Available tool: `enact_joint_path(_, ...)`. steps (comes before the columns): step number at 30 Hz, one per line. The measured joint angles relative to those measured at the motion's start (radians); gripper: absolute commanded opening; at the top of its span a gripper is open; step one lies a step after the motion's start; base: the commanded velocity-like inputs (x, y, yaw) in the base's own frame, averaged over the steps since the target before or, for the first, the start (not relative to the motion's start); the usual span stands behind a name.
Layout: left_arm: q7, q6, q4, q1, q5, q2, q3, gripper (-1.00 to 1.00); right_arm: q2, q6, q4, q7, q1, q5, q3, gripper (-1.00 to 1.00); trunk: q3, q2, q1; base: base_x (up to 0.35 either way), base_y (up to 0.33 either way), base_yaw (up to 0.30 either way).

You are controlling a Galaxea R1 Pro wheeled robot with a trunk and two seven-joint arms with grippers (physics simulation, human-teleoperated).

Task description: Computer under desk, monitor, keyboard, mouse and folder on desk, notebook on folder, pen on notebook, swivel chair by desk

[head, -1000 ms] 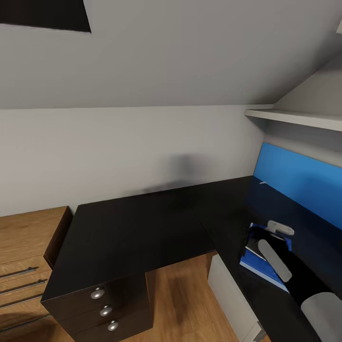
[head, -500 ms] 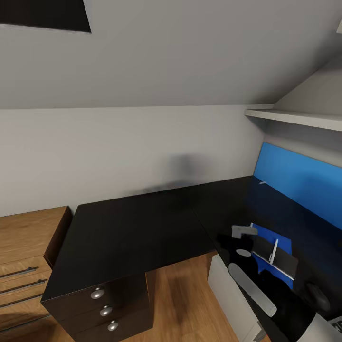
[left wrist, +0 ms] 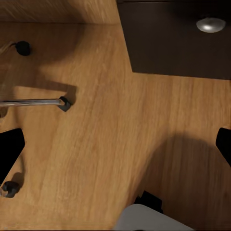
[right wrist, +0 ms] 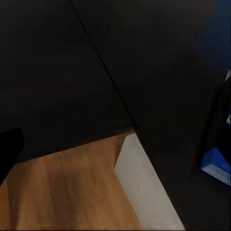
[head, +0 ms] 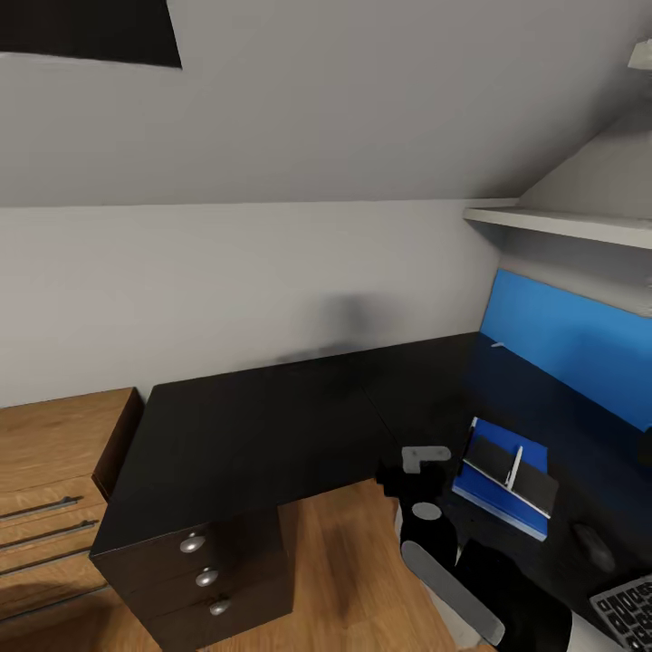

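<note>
On the black desk [head: 272, 426], in front of its blue back panel, lies the blue folder [head: 493, 498]. The dark notebook [head: 503, 459] rests on the folder, and the pen [head: 515, 467] lies on the notebook. The mouse [head: 593, 546] and a corner of the keyboard [head: 629, 611] sit nearer, to the right. My right gripper [head: 412, 466] hovers open at the desk's inner corner, left of the folder and apart from it. My left gripper [left wrist: 115, 149] is open over the wood floor, near the swivel chair's chrome leg [left wrist: 33, 102]. The monitor is out of view.
A pale grey-white box [right wrist: 144, 187], which looks like the computer, stands under the desk edge. The desk's drawer unit [head: 206, 575] has three round knobs. An oak chest of drawers [head: 45, 453] stands at the left, and a wall shelf [head: 561, 222] hangs above the blue panel.
My right gripper pulled back off the folder stack, moving left and nearer, and left the pen on the notebook. The head view has shifted slightly.
</note>
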Motion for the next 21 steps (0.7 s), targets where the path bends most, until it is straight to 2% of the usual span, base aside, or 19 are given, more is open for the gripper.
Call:
enact_joint_path(7,0.000,0.003,0.005,0.000,0.000,0.001,0.000,1.00,0.001,-0.001,0.002,0.001,-0.001,0.000,0.001,1.00,0.000,0.000,0.000,-0.336,0.000,0.129)
enact_joint_path(17,0.003,0.003,0.026,0.000,0.001,0.002,0.000,1.00,0.009,-0.001,0.013,0.001,-0.001,0.002,0.003,1.00,0.000,0.000,0.000,-0.337,0.000,0.250)
enact_joint_path(21,0.004,0.003,0.028,0.000,0.001,0.003,0.000,1.00,0.023,-0.001,0.039,0.002,0.000,0.005,0.006,1.00,0.000,0.000,0.000,-0.337,0.000,0.268)
